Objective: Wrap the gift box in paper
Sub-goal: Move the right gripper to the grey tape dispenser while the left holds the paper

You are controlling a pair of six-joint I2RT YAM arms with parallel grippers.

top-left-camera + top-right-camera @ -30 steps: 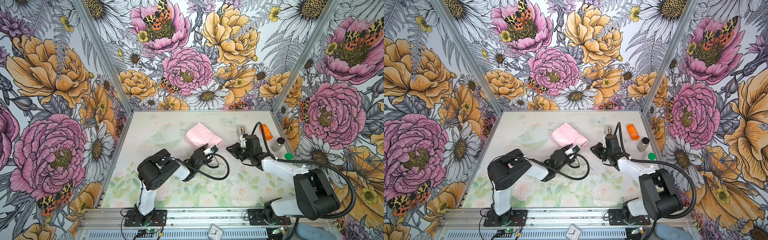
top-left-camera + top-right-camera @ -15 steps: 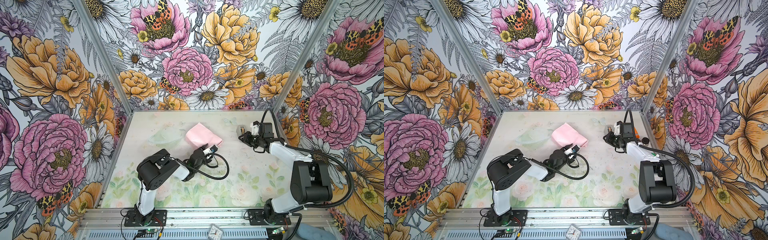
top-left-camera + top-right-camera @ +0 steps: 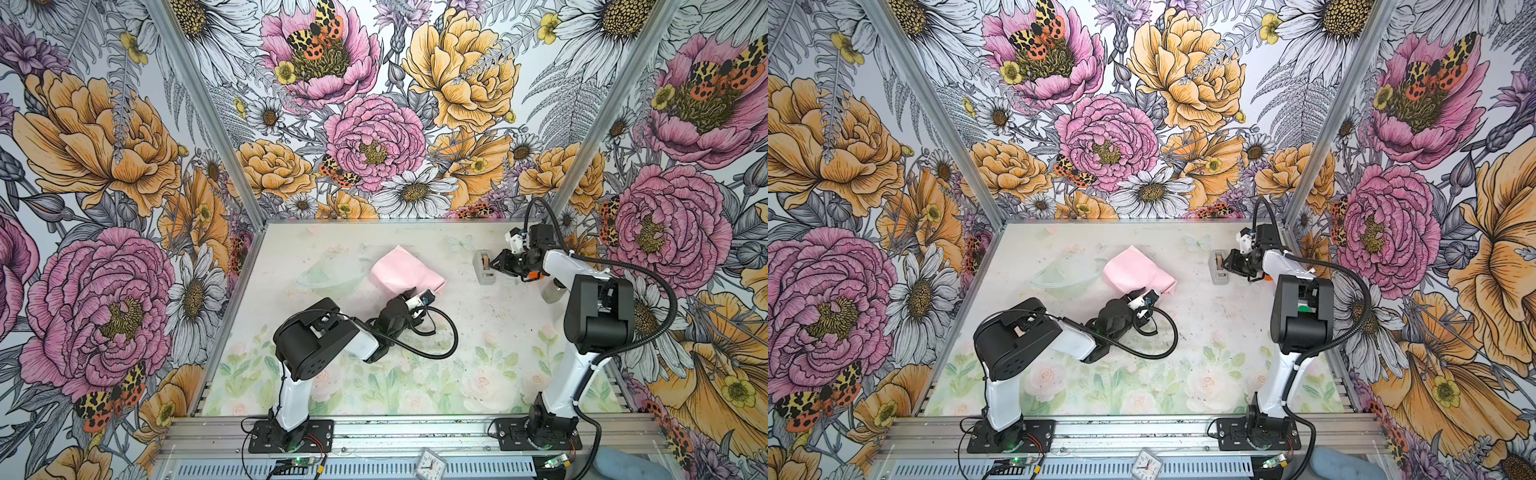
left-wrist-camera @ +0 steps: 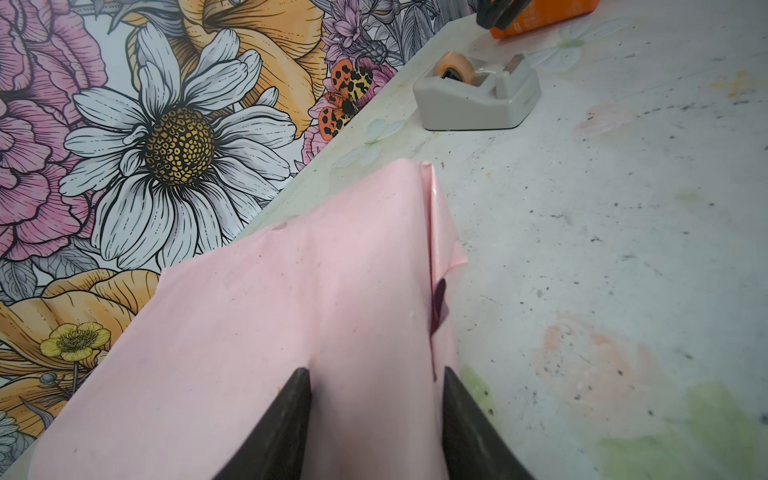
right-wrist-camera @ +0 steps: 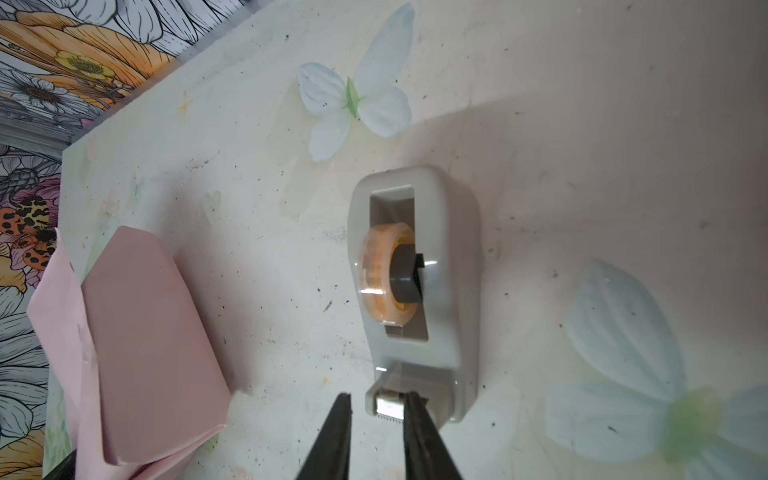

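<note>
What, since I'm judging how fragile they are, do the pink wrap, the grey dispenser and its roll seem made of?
The paper: thin matte pink sheet, going by its sharp creases and curled edge. The tape dispenser: likely moulded plastic, smooth grey with soft highlights; its cutter looks metallic. The tape roll: glossy translucent amber film, probably plastic tape.

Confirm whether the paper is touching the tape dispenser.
Apart. In both top views bare table lies between the paper and the tape dispenser; the right wrist view agrees.
</note>
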